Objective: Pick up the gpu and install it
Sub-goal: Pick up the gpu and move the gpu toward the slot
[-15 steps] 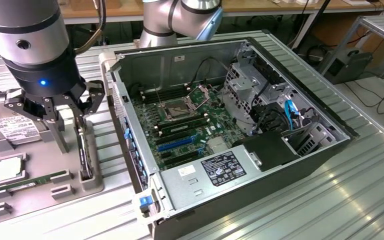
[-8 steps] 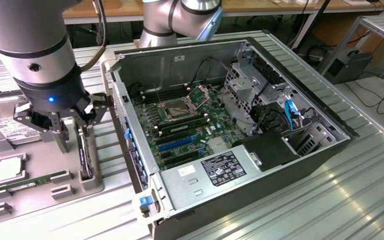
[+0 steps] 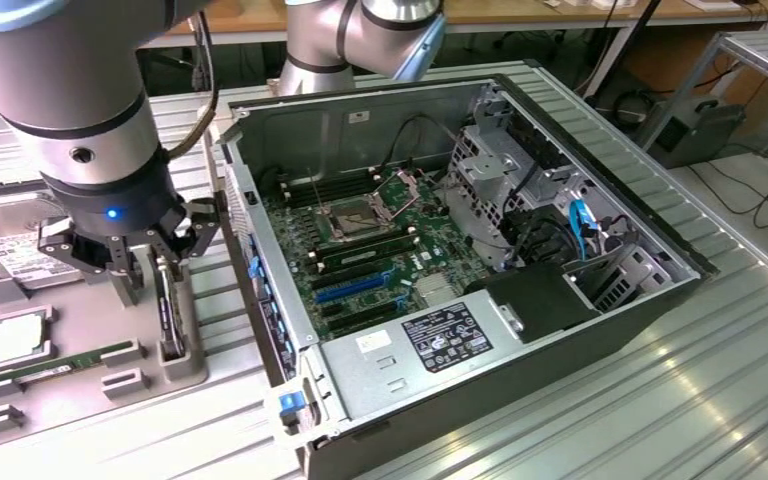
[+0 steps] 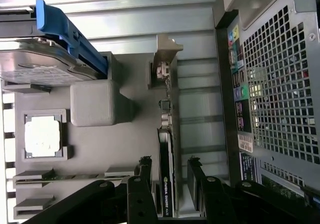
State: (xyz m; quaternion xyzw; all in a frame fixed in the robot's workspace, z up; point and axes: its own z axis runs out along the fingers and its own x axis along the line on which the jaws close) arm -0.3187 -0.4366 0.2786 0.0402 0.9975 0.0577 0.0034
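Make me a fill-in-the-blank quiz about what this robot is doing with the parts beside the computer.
1. The gripper straddles the gpu and is ___.
2. The gpu stands on its ___ in the grey tray.
3. The hard drive in the tray has a ___ plastic rail.
4. The memory stick in the tray is ___.
Missing words: open; edge; blue; green.
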